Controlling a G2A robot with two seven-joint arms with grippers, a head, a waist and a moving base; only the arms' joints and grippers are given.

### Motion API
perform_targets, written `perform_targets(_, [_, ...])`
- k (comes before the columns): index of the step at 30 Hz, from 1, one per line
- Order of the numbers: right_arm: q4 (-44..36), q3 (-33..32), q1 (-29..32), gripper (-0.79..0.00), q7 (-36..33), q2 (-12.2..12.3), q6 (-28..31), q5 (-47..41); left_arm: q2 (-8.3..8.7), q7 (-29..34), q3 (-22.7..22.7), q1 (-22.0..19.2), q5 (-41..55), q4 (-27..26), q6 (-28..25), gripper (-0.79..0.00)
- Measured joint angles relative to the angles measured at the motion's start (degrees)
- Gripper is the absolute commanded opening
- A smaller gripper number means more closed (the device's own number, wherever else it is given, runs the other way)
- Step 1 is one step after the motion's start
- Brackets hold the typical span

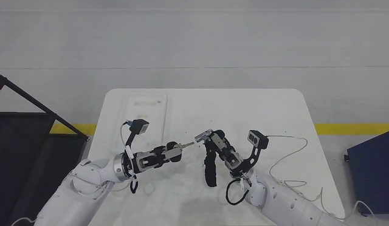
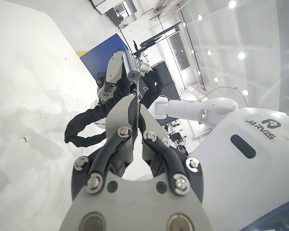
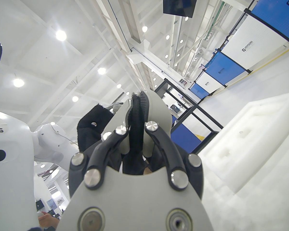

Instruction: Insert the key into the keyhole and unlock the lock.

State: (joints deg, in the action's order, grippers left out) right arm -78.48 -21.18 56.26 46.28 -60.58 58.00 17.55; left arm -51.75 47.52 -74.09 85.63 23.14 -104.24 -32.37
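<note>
The left gripper (image 2: 135, 103) is clamped on the key (image 2: 137, 90), with the blade projecting ahead of its fingertips. Directly ahead, the blade tip is just short of the keyhole (image 2: 133, 74) in the end face of the lock (image 2: 144, 67). The right gripper (image 3: 137, 96) is closed on the lock's black cable (image 2: 86, 115) and holds the lock above the table (image 1: 273, 116). Beyond both grippers lies a white foam tray (image 1: 144, 104).
</note>
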Motion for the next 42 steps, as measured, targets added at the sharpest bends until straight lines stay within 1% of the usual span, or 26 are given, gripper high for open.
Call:
perform_targets(12, [0.0, 0.0, 0.0, -0.785, 0.0, 0.0, 0.0, 0.0, -0.54, -1.2, 0.9, -0.8, -1.5, -0.3, 1.3, -0.785])
perform_targets(20, [0.0, 0.0, 0.0, -0.785, 0.0, 0.0, 0.0, 0.0, -0.85, -1.5, 1.2, -1.3, -1.5, 0.4, 1.6, -0.785])
perform_targets(31, [0.0, 0.0, 0.0, -0.785, 0.0, 0.0, 0.0, 0.0, -0.88, -1.5, -0.2, -0.3, -2.1, -0.6, 2.4, -0.785])
perform_targets(42, [0.0, 0.0, 0.0, -0.785, 0.0, 0.0, 0.0, 0.0, -1.10, -3.1, -0.8, 0.5, -4.3, -2.2, 3.5, -0.785])
